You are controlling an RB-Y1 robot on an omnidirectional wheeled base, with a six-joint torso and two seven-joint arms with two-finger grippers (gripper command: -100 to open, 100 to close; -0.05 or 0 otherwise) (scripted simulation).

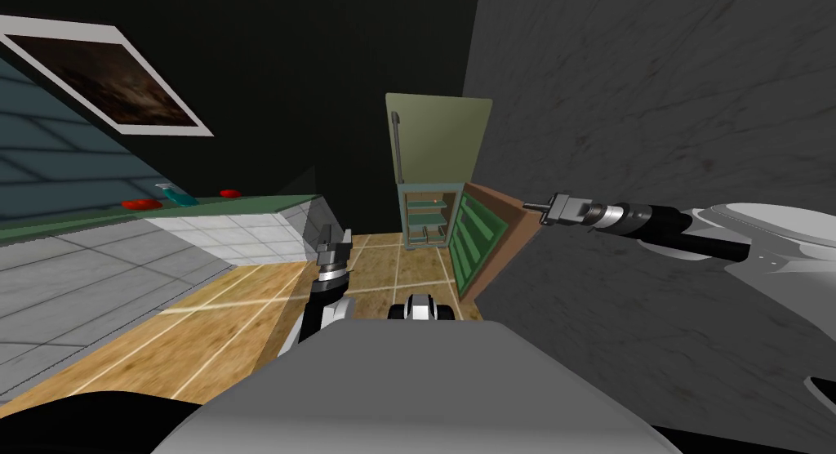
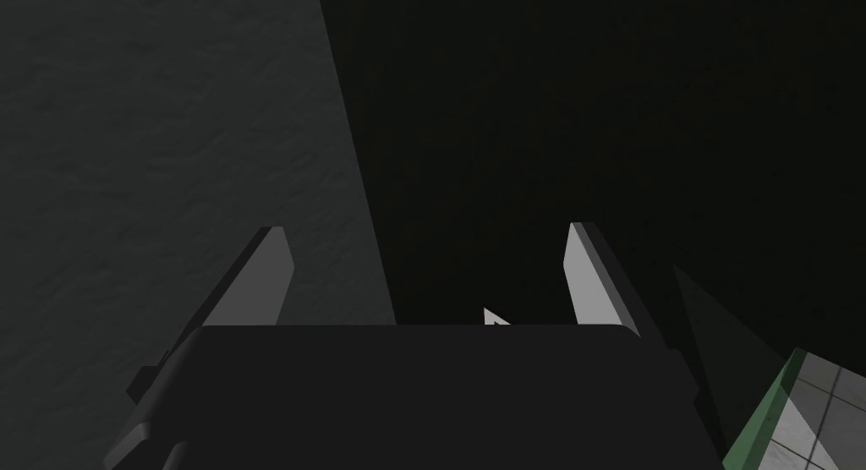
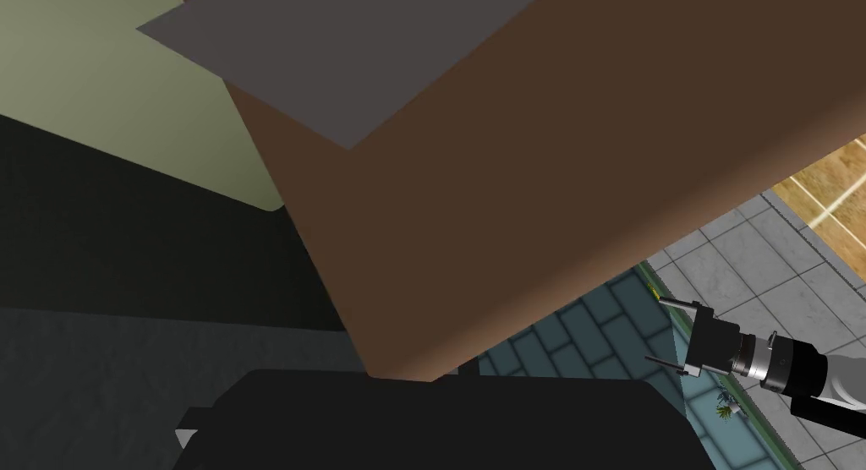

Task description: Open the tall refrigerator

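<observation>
Refrigerator (image 1: pixel 429 186) — far, centre. Lower door (image 1: pixel 478 237) swung wide rightward, shelves (image 1: pixel 426 218) exposed; upper door (image 1: pixel 441 139) shut, judged outstanding. Right gripper (image 1: pixel 531 206) held at the lower door's brown edge — grip cannot be told. Left gripper (image 1: pixel 329 233) spread, empty.

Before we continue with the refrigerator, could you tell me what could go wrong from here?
1. The right gripper sits close against the brown face of the open lower door; pushing on could jam it.
2. The upper door looks shut, so the refrigerator may end only half open.
3. The left gripper, open, hangs near the counter corner and could clip it.
</observation>
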